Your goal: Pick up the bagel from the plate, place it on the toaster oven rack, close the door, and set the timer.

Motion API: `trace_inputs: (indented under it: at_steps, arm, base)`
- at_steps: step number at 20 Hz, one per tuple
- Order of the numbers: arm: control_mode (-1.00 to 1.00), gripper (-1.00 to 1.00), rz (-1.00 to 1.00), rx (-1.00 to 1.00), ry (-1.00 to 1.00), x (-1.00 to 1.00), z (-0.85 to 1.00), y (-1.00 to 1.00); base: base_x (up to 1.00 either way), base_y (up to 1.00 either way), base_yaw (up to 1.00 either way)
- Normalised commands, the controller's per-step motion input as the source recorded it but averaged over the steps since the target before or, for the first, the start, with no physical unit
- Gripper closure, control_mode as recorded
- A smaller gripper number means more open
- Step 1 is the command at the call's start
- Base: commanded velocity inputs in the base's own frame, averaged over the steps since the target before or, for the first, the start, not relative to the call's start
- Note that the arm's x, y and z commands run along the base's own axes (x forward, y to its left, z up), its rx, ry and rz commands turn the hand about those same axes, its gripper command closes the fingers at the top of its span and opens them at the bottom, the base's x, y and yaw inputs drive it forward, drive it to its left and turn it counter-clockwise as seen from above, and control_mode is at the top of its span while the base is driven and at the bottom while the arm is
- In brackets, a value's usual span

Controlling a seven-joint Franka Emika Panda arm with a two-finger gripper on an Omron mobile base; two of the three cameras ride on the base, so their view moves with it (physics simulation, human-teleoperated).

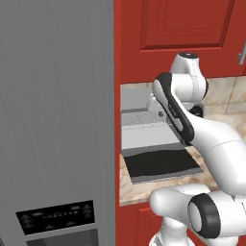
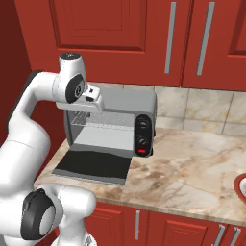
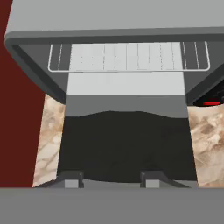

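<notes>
Bagel plate (image 2: 240, 186) lies well apart at about 4 o'clock from the arm's end in the right base view, while the gripper (image 3: 112, 179), tips apart and empty, faces the rack (image 3: 127, 57) at 12 o'clock, beyond the open door (image 3: 127, 140)

You see the door (image 2: 93, 166) folded flat open before the oven (image 2: 126, 102); the bare wire rack (image 3: 127, 57) sits level inside it.
</notes>
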Motion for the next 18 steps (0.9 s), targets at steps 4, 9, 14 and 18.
trace_inputs:
  at_steps: [4, 9, 14, 18]
  arm:
    - [-1.0, -1.0, 0.0, 0.0, -0.01, -0.12, -0.03, 0.0]
    - [-1.0, -1.0, 0.0, 0.0, -0.1, -0.16, -0.19, -0.12]
    - [-1.0, -1.0, 0.0, 0.0, -0.1, -0.02, -0.3, -0.3]
    - [-1.0, -1.0, 0.0, 0.0, -0.02, 0.05, -0.35, -0.26]
  base:
    - [0.0, 0.0, 0.0]
    - [0.0, 0.0, 0.0]
    - [0.0, 0.0, 0.0]
    - [0.0, 0.0, 0.0]
